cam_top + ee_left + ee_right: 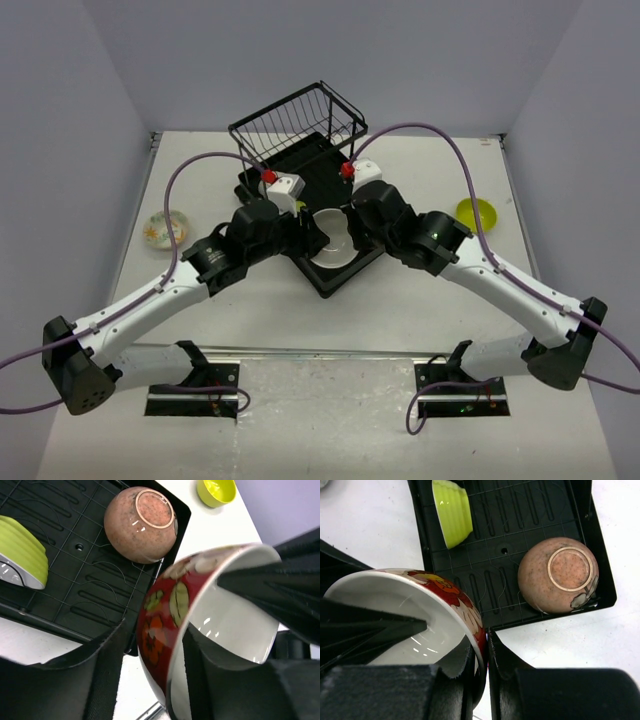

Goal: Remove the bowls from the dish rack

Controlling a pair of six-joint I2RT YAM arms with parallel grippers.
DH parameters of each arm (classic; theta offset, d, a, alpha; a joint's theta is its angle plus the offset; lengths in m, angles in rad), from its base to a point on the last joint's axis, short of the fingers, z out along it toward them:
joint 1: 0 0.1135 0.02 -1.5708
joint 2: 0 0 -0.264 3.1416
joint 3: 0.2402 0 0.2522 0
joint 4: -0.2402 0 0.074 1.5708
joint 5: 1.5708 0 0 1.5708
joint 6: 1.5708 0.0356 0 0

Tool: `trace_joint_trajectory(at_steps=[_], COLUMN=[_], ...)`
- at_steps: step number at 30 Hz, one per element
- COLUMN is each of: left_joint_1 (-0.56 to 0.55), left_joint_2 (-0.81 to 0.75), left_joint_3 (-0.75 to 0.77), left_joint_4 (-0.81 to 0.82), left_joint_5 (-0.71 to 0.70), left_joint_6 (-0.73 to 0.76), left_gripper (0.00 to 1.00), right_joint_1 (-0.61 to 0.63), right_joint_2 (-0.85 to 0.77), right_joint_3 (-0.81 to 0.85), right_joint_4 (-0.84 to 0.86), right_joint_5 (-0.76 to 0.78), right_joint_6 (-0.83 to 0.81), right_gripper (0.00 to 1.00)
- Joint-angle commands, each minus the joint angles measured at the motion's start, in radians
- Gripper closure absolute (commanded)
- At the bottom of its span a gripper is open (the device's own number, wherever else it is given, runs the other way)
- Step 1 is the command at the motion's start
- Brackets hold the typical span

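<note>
A red-flowered bowl [335,246] with a white inside hangs tilted over the near corner of the black dish rack [312,160]. My right gripper [353,229] is shut on its rim, pinching the wall [481,647]. My left gripper [312,237] straddles the opposite rim [155,647], open: one finger lies inside the bowl [165,615], and the outer finger [100,675] stands apart from it. A tan-brown bowl [559,575] lies upside down in the rack, also in the left wrist view [140,527]. A lime-green bowl [452,510] leans on edge in the rack [20,550].
A second lime-green bowl [476,212] stands on the table to the right of the rack [216,491]. A white patterned bowl [166,229] stands on the table at the left. The raised wire basket [297,118] is at the rack's far end.
</note>
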Motion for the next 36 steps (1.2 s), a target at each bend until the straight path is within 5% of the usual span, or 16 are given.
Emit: trace_joint_trajectory(at_steps=[1, 7, 9, 10, 16, 28, 29, 30, 32, 34, 36], left_joint_1=[-0.013, -0.013, -0.015, -0.015, -0.022, -0.024, -0.026, -0.024, -0.024, -0.024, -0.024], left_joint_2=[0.006, 0.001, 0.006, 0.007, -0.003, -0.158, -0.158, -0.157, -0.164, -0.175, -0.183], left_joint_3=[0.023, 0.020, 0.023, 0.025, 0.032, 0.031, 0.032, 0.038, 0.035, 0.037, 0.046], left_joint_4=[0.063, 0.067, 0.066, 0.058, 0.003, -0.200, -0.206, -0.223, -0.224, -0.253, -0.308], left_joint_5=[-0.068, -0.108, -0.114, -0.116, -0.169, -0.364, -0.375, -0.384, -0.399, -0.419, -0.461], left_joint_6=[-0.014, -0.019, -0.019, -0.019, -0.025, -0.066, -0.066, -0.072, -0.080, -0.088, -0.101], left_gripper=[0.55, 0.76, 0.97, 1.00, 1.00, 1.00, 1.00, 1.00, 1.00, 1.00, 1.00], right_joint_1=[0.024, 0.046, 0.061, 0.067, 0.112, 0.145, 0.148, 0.152, 0.161, 0.161, 0.161], right_joint_2=[-0.015, -0.004, 0.016, 0.022, 0.118, 0.146, 0.148, 0.148, 0.143, 0.137, 0.118], right_joint_3=[0.093, 0.127, 0.134, 0.145, 0.214, 0.174, 0.176, 0.177, 0.182, 0.191, 0.191], right_joint_4=[0.010, -0.026, -0.036, -0.046, -0.098, 0.002, 0.008, 0.014, 0.025, 0.022, 0.022], right_joint_5=[-0.022, -0.033, -0.015, 0.002, 0.037, 0.062, 0.050, 0.044, 0.048, 0.076, 0.096], right_joint_6=[0.026, 0.031, 0.031, 0.031, 0.022, 0.017, 0.017, 0.014, 0.008, 0.008, 0.002], right_gripper=[1.00, 1.00, 1.00, 1.00, 1.00, 0.85, 0.79, 0.58, 0.37, 0.21, 0.18])
